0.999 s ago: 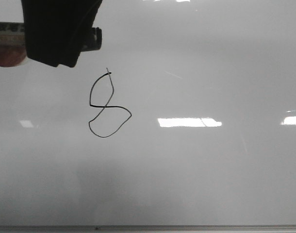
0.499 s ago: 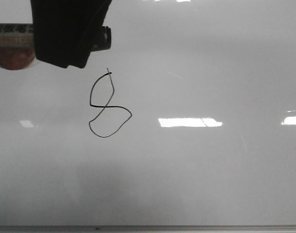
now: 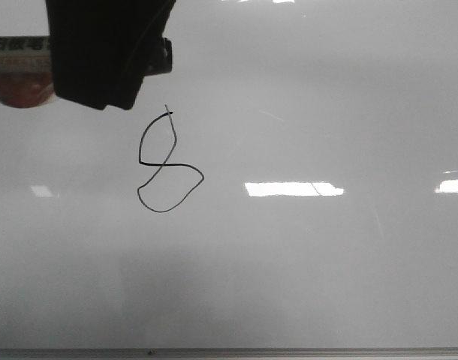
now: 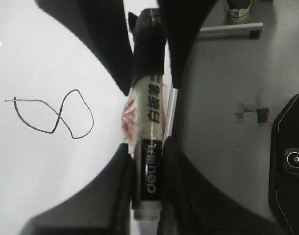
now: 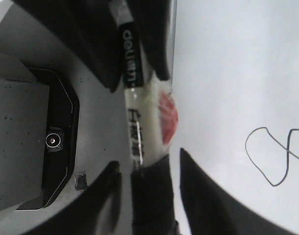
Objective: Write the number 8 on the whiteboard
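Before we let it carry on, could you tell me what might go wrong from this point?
1. The marker sits between the left gripper and the right gripper, out past the whiteboard edge and above the floor. A slip in either grip would likely drop it.
2. The number 8 may be wet, and an arm hangs close beside it, so a low pass could smear it.

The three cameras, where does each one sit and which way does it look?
Front view: on the robot, looking forward at the whiteboard and number 8; a dark robot part shows.
Left wrist view: on the left wrist, looking past the left gripper, around the marker.
Right wrist view: on the right wrist, looking past the right gripper.
All three share the number 8 and marker.
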Action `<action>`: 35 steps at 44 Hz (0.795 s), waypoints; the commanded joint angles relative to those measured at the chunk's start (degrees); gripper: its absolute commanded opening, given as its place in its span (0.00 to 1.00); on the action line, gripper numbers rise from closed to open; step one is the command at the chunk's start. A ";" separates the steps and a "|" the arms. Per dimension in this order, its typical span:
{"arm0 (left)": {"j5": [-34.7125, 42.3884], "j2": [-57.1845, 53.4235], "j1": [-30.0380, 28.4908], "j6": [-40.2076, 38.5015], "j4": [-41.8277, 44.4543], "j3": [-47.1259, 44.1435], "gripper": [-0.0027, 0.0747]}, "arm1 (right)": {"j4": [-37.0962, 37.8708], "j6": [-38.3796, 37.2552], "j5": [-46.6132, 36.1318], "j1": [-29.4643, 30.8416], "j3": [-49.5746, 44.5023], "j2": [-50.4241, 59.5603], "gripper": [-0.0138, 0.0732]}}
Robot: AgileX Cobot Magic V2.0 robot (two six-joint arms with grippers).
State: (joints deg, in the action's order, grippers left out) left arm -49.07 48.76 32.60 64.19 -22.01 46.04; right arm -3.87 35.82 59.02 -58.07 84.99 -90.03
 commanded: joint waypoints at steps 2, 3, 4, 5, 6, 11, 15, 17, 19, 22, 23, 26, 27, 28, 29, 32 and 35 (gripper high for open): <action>2.61 -0.19 0.02 -3.20 -1.69 1.90 0.01 | -0.66 -1.40 -2.61 0.33 2.04 3.31 0.76; 2.75 -0.19 0.02 -3.72 -1.53 1.77 0.01 | -0.66 -2.13 -2.69 0.43 2.04 3.55 0.77; 2.75 -0.19 0.02 -4.19 -1.27 1.61 0.01 | -0.50 -2.76 -2.74 0.66 2.04 3.89 0.77; 2.97 -0.19 0.02 -4.91 -1.10 1.31 0.01 | -0.21 -3.71 -2.74 1.09 2.04 4.28 0.77; 2.97 -0.19 0.02 -5.83 -0.74 0.82 0.01 | -0.07 -4.79 -2.68 1.79 2.04 4.84 0.77; 5.13 -0.19 -0.09 -10.50 0.15 -1.21 0.01 | 0.04 -8.79 -3.37 5.36 0.84 8.13 0.77; 10.35 -0.31 -0.09 -16.25 0.28 -3.82 0.01 | 0.04 -11.56 -6.00 9.15 -3.02 12.22 0.76; 13.45 -0.32 -0.09 -19.19 0.28 -5.10 0.01 | 0.04 -13.23 -7.97 11.19 -5.75 14.82 0.74; 16.40 -0.32 -0.09 -22.21 0.28 -6.09 0.01 | 0.04 -15.13 -10.07 13.14 -8.88 17.69 0.72; 22.27 -0.32 -0.09 -27.81 0.28 -7.86 0.01 | 0.04 -18.07 -12.98 16.65 -13.92 22.03 0.67; 24.68 -0.32 -0.09 -29.92 0.28 -8.62 0.01 | 0.04 -18.92 -13.78 18.07 -15.52 23.34 0.66; 30.16 -0.32 -0.39 -34.91 0.28 -10.41 0.01 | 0.04 -21.86 -16.35 21.68 -21.02 27.77 0.63; 31.54 -0.32 -1.02 -36.41 0.28 -10.90 0.01 | 0.04 -23.23 -17.31 22.80 -23.27 29.53 0.62; 33.12 -0.32 -1.59 -38.21 0.28 -11.55 0.01 | 0.04 -24.55 -18.23 24.31 -24.96 30.88 0.62; 34.20 -0.32 -2.55 -39.46 0.28 -12.00 0.01 | 0.04 -25.46 -18.86 25.46 -27.21 32.64 0.61; 36.75 -0.32 -5.78 -42.30 0.28 -13.43 0.01 | 0.04 -28.27 -20.75 29.35 -32.70 37.06 0.57; 38.91 -0.32 -9.65 -43.18 -0.56 -14.74 0.01 | 0.04 -30.53 -22.23 33.37 -37.85 41.55 0.53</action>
State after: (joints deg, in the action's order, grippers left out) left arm -17.20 48.76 26.18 23.75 -21.04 30.80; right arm -3.87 8.26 42.20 -28.11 50.31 -53.47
